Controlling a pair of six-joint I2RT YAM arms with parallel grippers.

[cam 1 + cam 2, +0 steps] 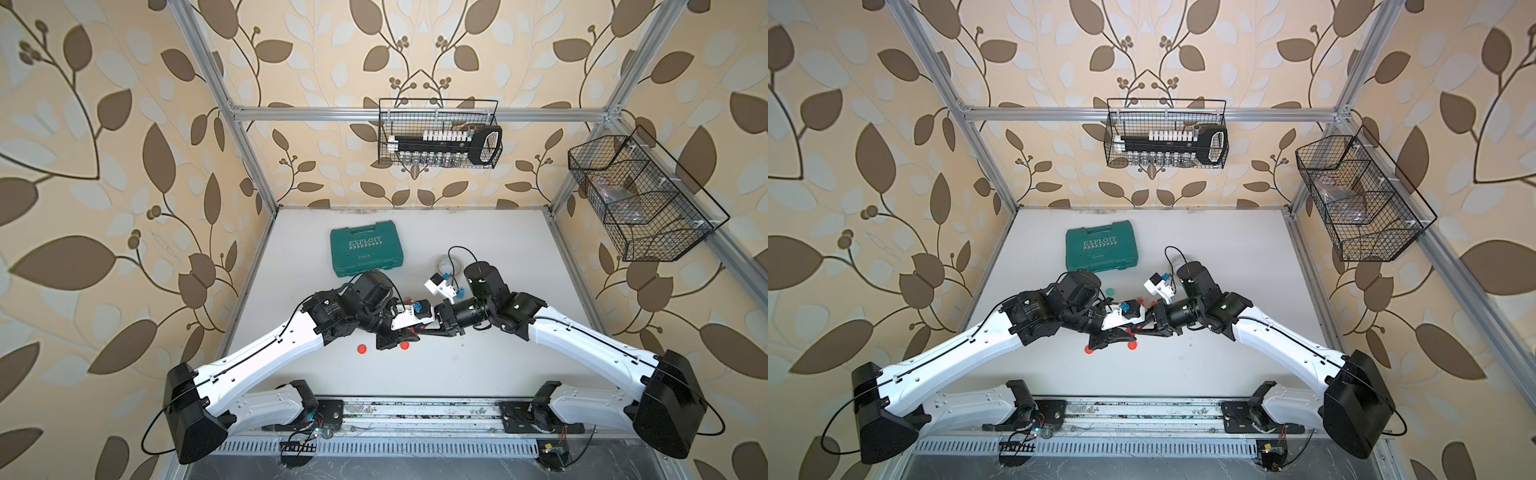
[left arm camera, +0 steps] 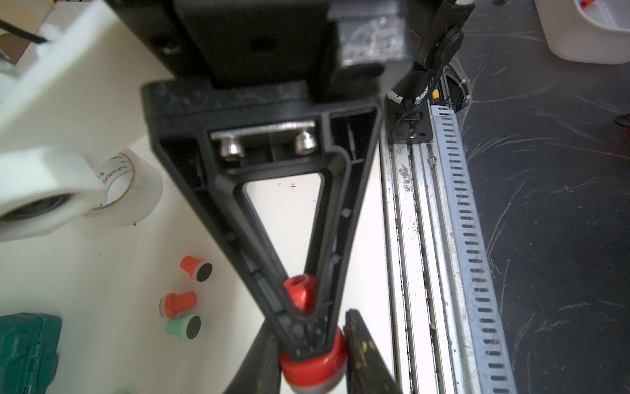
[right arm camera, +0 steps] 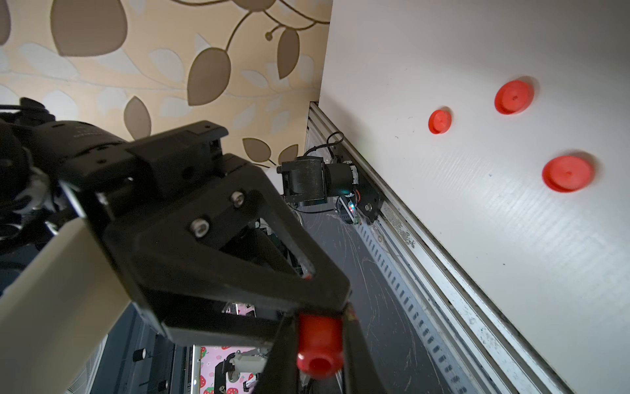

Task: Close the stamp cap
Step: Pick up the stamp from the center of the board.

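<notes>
**Stamp held between both grippers, cap going on**

The red stamp point(image 3: 318, 353) is hanging well above the table point(image 1: 478, 374), mid-front, where the two arms are meeting. The right gripper point(image 3: 320, 322) is clenching its narrow handle, with the knob end poking out toward that wrist's camera. The left gripper point(image 2: 312, 343) is grasping the wide red end, which I'm reading as the cap point(image 2: 313, 370); a grey band is showing under it. A finger of the right gripper is crossing in front, so the seam between cap and body is hidden. I can't tell whether the cap is fully seated.

Progress, as a judgement: pickup and lining-up are looking done, and the push-together is underway or nearly over. What is remaining: getting the cap snapped home, letting go and setting the stamp down.

Around it, three loose red caps point(image 3: 514, 97) are lying flat on the table near the grippers. Further off, two orange stamps point(image 2: 196, 267) and a green stamp point(image 2: 184, 325) are lying on their sides, black pads showing on at least two, near a tape roll point(image 2: 122, 184). A green case point(image 1: 363, 248) is sitting toward the back
</notes>
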